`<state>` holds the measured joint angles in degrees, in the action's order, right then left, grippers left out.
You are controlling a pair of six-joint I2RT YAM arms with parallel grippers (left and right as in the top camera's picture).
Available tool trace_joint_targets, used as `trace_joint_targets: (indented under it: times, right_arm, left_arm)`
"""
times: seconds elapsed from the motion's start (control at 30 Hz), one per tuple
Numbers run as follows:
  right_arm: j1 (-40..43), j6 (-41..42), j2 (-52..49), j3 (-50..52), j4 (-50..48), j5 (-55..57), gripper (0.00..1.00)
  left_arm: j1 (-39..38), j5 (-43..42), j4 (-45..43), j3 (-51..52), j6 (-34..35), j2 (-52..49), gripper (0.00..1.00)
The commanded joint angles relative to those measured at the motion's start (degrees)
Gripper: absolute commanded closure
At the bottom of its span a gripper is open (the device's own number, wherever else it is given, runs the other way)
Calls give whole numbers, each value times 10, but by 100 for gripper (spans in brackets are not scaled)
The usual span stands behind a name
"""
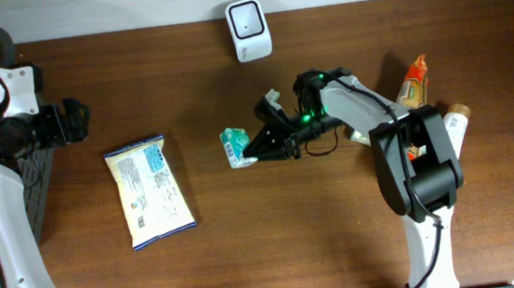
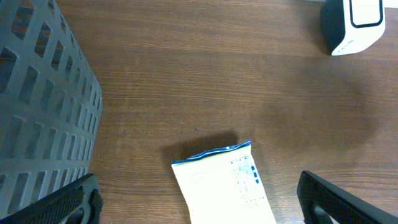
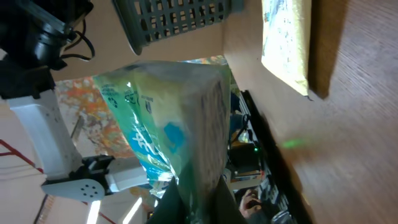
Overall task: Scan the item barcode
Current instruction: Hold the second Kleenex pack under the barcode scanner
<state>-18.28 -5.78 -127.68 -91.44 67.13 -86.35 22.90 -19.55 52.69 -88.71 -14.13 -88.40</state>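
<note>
mainly dark-brown wood-grain tbl (image 1: 275,245), white scanner (image 1: 249,30) nr far edge

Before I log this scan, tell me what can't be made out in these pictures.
Packet barcode: too small overhead, blurred in the right wrist view.
Bag: cut off by the left wrist view's bottom edge; print too small.
Scanner: cut off by that view's top edge.
Bottles: partly hidden overhead by the right arm.
</note>
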Motion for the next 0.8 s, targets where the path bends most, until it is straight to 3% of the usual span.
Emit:
trace_joint_targets:
  times: [0.0,0.27,0.37,0.5,0.6,0.77]
  right_arm:
    - [4,7,0,-23,6,-26,96]
    - [126,1,112,-84,34,-26,96]
    - [130,-13,127,-84,36,-17,96]
    - [82,1,127,-84,81,248,96]
    - [16,103,127,-105,84,474,96]
    - [-47,199,127,-437,145,884,96]
  left_arm:
    - [2,-6,-1,-2,-5,3,1]
    - [2,-6,-1,-2,-5,3,1]
    - [2,-6,-1,-2,-5,3,1]
    - [2,-6,-1,-2,-5,3,1]
    - [2,-6,-1,-2,-5,3,1]
    - [2,-6,-1,-2,-5,3,1]
